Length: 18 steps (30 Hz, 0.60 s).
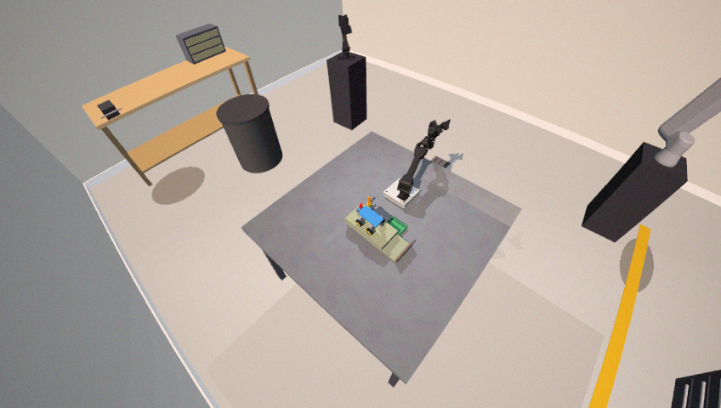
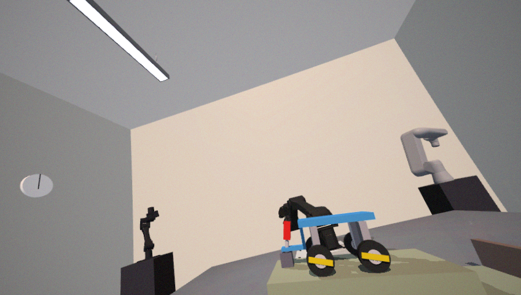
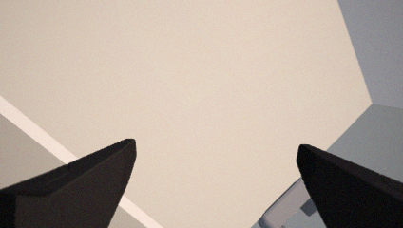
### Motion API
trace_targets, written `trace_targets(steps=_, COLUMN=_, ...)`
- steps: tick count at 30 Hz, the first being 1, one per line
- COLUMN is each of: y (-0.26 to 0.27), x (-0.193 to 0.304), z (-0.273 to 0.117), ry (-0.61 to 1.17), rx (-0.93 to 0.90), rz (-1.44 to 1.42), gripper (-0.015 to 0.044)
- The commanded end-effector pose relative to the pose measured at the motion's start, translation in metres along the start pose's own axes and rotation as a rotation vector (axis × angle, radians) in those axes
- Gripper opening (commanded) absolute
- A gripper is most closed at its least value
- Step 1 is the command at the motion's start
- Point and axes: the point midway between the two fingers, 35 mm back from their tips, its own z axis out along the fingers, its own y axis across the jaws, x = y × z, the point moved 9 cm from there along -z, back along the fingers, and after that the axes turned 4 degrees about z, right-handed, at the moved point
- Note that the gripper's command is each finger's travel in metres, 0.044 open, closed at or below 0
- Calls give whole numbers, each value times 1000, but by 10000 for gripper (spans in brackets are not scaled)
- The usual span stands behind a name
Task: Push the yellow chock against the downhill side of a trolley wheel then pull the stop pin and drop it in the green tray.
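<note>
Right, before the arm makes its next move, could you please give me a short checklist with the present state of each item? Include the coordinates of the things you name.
Gripper (image 1: 447, 122) (image 3: 217, 149) open, nothing between its fingers: ok
Stop pin (image 1: 360, 206) (image 2: 287, 230) standing at the trolley's uphill end: ok
Trolley (image 1: 371, 215) (image 2: 336, 219) on the ramp (image 1: 352, 222) (image 2: 369, 283): ok
Green tray (image 1: 399, 225) free of the pin: ok
Chock snug against a wheel's downhill side: cannot tell
</note>
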Motion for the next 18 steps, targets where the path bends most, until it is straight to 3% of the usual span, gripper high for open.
trace_targets(steps=1, y=1, x=-2, z=-1, ry=-1, rx=-6, rz=-2, gripper=374)
trace_targets(steps=8, y=38, x=-80, z=-31, ry=-60, rx=-212, rz=-96, gripper=190)
trace_targets(steps=18, y=77, x=-201, z=-114, ry=-230, rx=-537, rz=-280, gripper=190)
